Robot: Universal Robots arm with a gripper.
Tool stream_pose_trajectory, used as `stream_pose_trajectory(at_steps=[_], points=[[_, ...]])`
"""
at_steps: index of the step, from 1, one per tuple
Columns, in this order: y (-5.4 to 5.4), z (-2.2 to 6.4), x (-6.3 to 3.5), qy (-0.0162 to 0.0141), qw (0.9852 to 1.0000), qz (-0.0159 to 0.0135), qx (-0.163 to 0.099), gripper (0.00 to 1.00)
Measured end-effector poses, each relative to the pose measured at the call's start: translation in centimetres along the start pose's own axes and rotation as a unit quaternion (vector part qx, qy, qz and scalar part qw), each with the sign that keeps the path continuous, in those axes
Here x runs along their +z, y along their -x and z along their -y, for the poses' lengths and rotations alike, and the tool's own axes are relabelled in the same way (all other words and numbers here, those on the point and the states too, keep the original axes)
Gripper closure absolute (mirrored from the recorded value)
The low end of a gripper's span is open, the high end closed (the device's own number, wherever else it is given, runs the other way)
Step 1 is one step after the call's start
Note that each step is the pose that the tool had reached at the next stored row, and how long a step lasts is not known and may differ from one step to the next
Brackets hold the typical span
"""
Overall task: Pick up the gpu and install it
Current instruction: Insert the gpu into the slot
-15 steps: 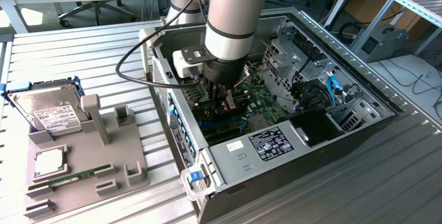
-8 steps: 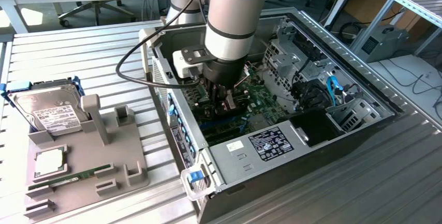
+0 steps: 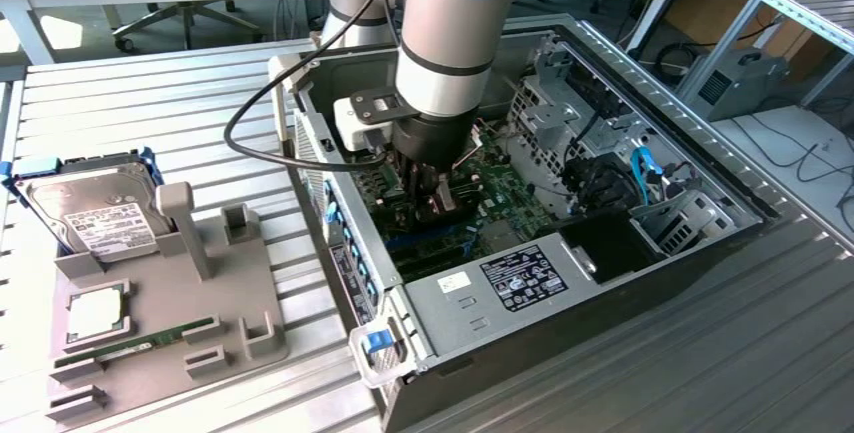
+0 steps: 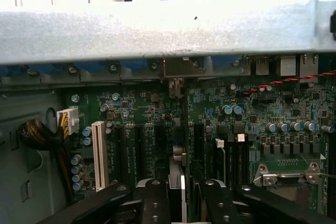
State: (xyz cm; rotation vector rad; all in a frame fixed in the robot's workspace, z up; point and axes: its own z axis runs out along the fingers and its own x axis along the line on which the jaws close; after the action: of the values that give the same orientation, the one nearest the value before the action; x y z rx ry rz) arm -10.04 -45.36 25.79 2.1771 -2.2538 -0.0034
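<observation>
One arm reaches down into one open computer case (image 3: 534,283), and its gripper (image 3: 435,193) sits low over the motherboard (image 3: 501,193). In the wrist view the jaws stand at a narrow setting, closed on the gpu (image 4: 177,182), a thin dark card seen edge-on, upright between the two fingers (image 4: 155,203) and reaching ahead of them over the board. The card's far end lines up with a metal bracket opening (image 4: 178,69) in the rear wall of the case. To either side of the jaws lie parallel expansion slots: one white slot (image 4: 98,153) well off to one side and several dark ones nearer, close beside the card. One processor socket (image 4: 286,174) lies on the other side of the jaws from the white slot. Room around the jaws is tight: the case rim (image 4: 168,32) runs across ahead of them, and drive cages (image 3: 574,103) stand beyond the arm. Outside the case, well apart from the jaws, one grey fixture tray (image 3: 160,323) rests on the slatted table (image 3: 147,103), carrying one silver hard drive (image 3: 100,218), one processor chip (image 3: 96,315) and one green memory stick (image 3: 147,341).
</observation>
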Motion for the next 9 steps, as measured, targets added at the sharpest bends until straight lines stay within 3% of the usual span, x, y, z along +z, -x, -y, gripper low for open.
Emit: stream_pose_trajectory(at_steps=[9], points=[[0.0, 0.0, 0.0, 0.0, 1.0, 0.0, 0.0, 0.73]])
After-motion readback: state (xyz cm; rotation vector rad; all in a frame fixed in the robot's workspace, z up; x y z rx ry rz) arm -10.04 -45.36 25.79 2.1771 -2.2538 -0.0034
